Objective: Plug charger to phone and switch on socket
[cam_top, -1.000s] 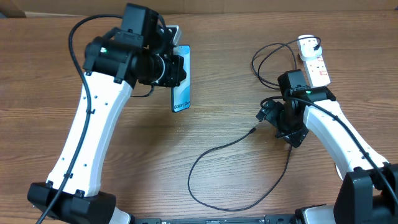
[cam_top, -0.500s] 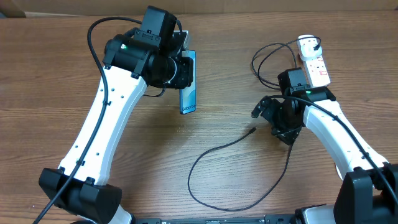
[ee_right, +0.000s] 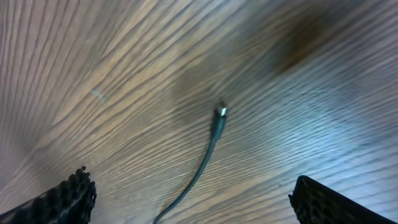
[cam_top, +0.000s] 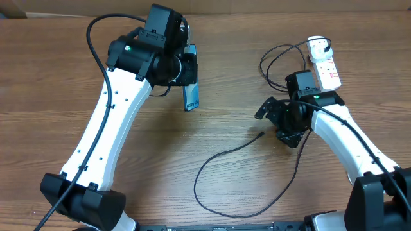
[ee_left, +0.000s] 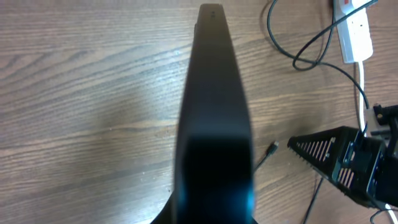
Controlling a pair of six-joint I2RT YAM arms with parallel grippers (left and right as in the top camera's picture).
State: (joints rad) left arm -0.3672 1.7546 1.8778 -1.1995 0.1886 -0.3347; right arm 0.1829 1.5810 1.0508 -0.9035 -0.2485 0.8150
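My left gripper (cam_top: 187,72) is shut on the phone (cam_top: 191,96) and holds it off the table, turned almost on edge, with its blue screen facing right. From the left wrist the phone (ee_left: 214,106) is a dark slab seen end-on. The charger is a thin black cable (cam_top: 212,160) looping over the wood, and its plug tip (cam_top: 260,135) lies free. My right gripper (cam_top: 271,126) hangs open just right of that tip. In the right wrist view the tip (ee_right: 220,112) lies ahead of the open fingers (ee_right: 69,195). The socket (cam_top: 324,61) lies at the far right.
The socket's white cord (cam_top: 316,31) and black cable loops (cam_top: 276,64) lie beside it at the back right. The table's far edge runs along the top. My right arm (cam_top: 350,138) spans the near right side.
My left arm kept the phone nearly in place and turned it only slightly. The open right gripper shifted slightly left, closer to the plug tip.
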